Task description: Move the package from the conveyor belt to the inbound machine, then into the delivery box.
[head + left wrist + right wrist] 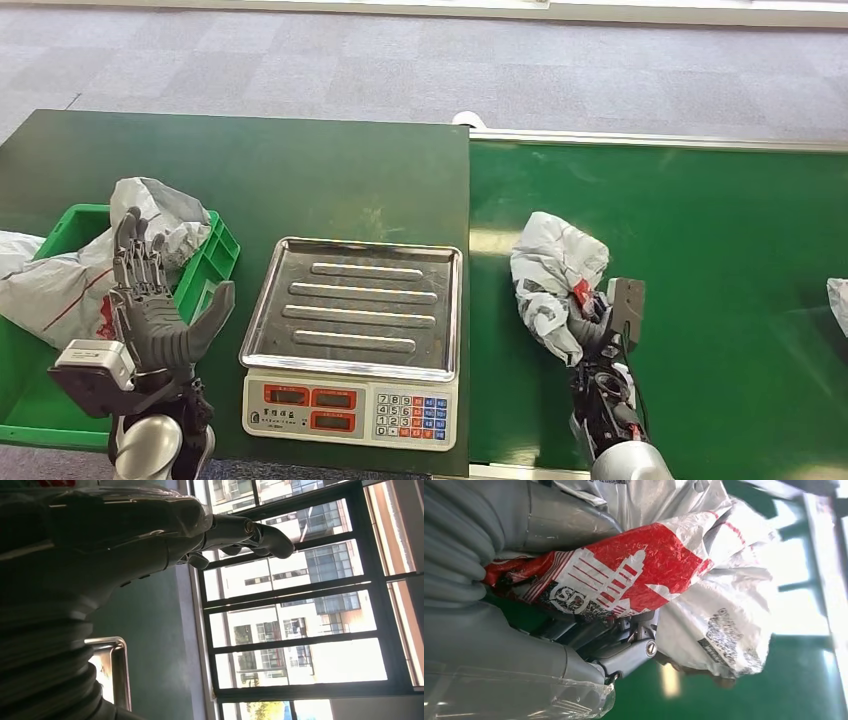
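Note:
A crumpled grey-white package (553,278) with red print is held above the green conveyor belt (700,240). My right hand (598,322) grips its near end; in the right wrist view the thumb and fingers (624,652) close around the red-printed plastic (634,570). The inbound machine, a scale with a steel tray (355,305) and keypad, stands bare at the table's front. My left hand (150,300) is raised with its fingers spread, holding nothing, over the green delivery box (205,270). Grey packages (70,280) lie in that box. The left wrist view shows the left hand's fingers (250,532) against windows.
Another package (838,300) pokes in at the belt's right edge. A dark green table (280,170) holds the scale and box. Grey carpet lies beyond.

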Robot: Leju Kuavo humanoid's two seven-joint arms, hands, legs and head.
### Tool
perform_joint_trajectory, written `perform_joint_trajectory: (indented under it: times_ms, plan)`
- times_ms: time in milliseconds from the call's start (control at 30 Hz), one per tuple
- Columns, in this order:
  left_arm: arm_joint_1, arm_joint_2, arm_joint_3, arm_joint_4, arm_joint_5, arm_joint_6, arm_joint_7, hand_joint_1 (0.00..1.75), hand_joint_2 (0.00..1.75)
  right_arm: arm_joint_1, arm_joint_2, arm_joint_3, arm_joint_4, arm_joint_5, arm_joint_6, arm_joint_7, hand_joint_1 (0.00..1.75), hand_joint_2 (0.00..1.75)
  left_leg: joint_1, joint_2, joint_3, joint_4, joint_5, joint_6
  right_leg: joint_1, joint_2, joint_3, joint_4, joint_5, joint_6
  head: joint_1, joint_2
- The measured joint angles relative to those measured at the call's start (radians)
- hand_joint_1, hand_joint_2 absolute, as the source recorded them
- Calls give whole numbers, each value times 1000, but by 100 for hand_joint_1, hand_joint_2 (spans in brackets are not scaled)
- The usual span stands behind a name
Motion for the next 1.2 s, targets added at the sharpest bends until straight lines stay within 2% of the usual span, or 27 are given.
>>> perform_joint_trajectory:
  times_ms: [67,167,233,333,433,567,667,767,933,1067,1200]
  plan:
    - [11,-2,6,-6,-6,-1,-5,0,175,42,6,-3,-113,-3,-16,-6,175,175,0,0,0,0,0,0,0,0,0,0,0,0,0,0]
    - [20,-6,12,-13,-16,-3,-10,0,175,123,24,13,-335,42,-87,-4,175,175,0,0,0,0,0,0,0,-1,0,0,0,0,0,0]
    - [23,-8,14,-15,-20,-6,-12,0,175,183,36,40,-507,96,-136,13,175,175,0,0,0,0,0,0,0,0,0,0,0,0,0,0]
    - [23,-14,14,-15,-29,-10,-15,0,175,251,45,96,-719,170,-151,53,175,175,0,2,0,0,0,0,0,1,-1,0,0,0,0,0]
    - [22,-21,14,-15,-33,-13,-18,0,175,289,52,157,-858,198,-146,72,175,175,0,1,0,0,0,0,0,0,-1,0,0,0,0,0]
    - [22,-25,13,-15,-34,-19,-19,0,175,310,56,200,-944,196,-120,79,175,175,0,1,0,0,0,0,0,0,0,0,0,0,0,0]
    - [6,-26,10,-10,-34,-40,-17,0,175,304,54,246,-957,195,42,138,175,175,0,2,0,0,0,0,0,2,0,0,0,0,0,0]
    - [-43,-28,-7,13,-33,-57,-1,0,175,256,64,331,-902,211,187,209,175,175,0,2,1,0,1,-1,0,2,0,0,0,-1,0,0]
    - [-116,-29,-31,60,-28,-52,25,0,175,128,91,454,-664,192,269,224,175,175,1,2,1,0,3,-1,0,1,0,1,1,-1,0,0]
    - [-137,-28,-38,81,-20,-47,30,0,175,63,95,536,-480,193,330,188,175,175,0,1,0,0,3,-1,0,1,0,2,1,-1,0,0]
    - [-148,-27,-45,99,-14,-41,30,0,175,18,96,594,-359,203,362,154,175,175,0,1,-1,0,3,-1,0,0,-1,2,1,-1,0,0]
